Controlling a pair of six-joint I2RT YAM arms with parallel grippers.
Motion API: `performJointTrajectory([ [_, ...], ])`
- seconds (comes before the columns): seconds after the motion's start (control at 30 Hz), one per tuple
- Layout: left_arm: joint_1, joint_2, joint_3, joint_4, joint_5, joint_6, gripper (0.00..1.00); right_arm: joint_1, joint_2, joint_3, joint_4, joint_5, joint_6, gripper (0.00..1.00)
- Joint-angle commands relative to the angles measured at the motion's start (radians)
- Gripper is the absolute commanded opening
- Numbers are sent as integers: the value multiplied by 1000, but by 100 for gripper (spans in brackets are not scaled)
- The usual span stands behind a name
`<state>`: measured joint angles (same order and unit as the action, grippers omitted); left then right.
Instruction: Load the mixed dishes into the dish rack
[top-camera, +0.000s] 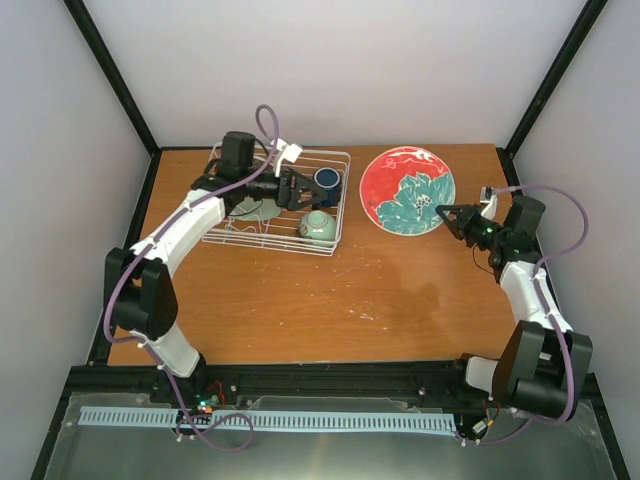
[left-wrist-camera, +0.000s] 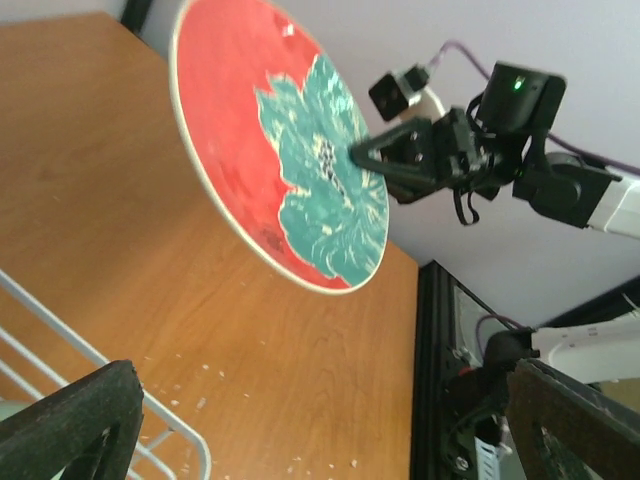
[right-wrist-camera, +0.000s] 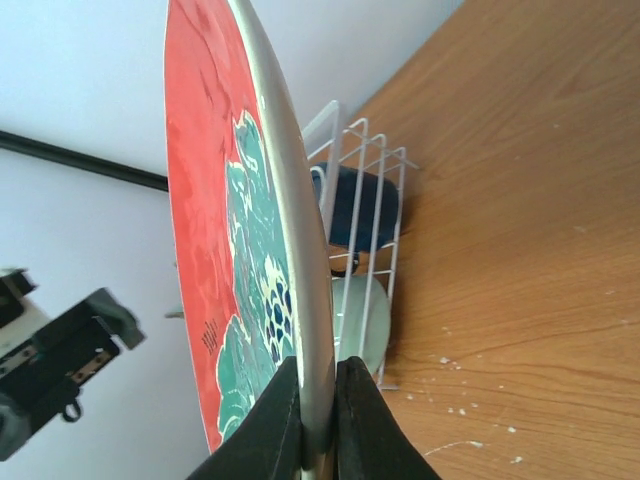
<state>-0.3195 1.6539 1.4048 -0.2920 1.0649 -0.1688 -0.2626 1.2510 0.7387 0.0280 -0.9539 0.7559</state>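
Above wooden table (top-camera: 300, 300), right gripper (top-camera: 443, 214) pinches rim of red plate (top-camera: 400, 185); left gripper (top-camera: 304, 190) spread.

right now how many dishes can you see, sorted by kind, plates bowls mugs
plates: 2, the red plate pinched in the right tool and a pale plate in the dish rack, partly under the left arm
bowls: 1, the mint-green bowl in the rack
mugs: 1, the dark blue mug in the rack
total: 4; anything beneath the left arm is hidden
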Motion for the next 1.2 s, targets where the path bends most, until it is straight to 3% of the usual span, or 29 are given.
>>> performJointTrajectory([
  [0.0,-60,64,62,-62,15,11,100,9,-109,85,75,-116,35,3],
  [0.27,-188,203,204,-117,31,1,94,59,-173,130,27,-124,48,3],
  [0.53,-196,178,213,-32,57,-60,96,117,-209,144,-27,-104,22,3],
  [0.73,-195,160,220,-7,35,-84,92,187,-212,146,-43,-78,13,3],
  [0.8,-196,158,221,-1,35,-88,79,214,-210,146,-57,-65,3,3],
  [0.97,-196,170,238,-11,31,-98,21,256,-203,137,-82,-41,-22,3],
  [1.03,-195,177,247,-22,38,-94,2,263,-202,136,-81,-36,-24,3],
  [1.17,-194,176,251,-31,21,-98,1,274,-197,141,-78,-31,-29,3],
])
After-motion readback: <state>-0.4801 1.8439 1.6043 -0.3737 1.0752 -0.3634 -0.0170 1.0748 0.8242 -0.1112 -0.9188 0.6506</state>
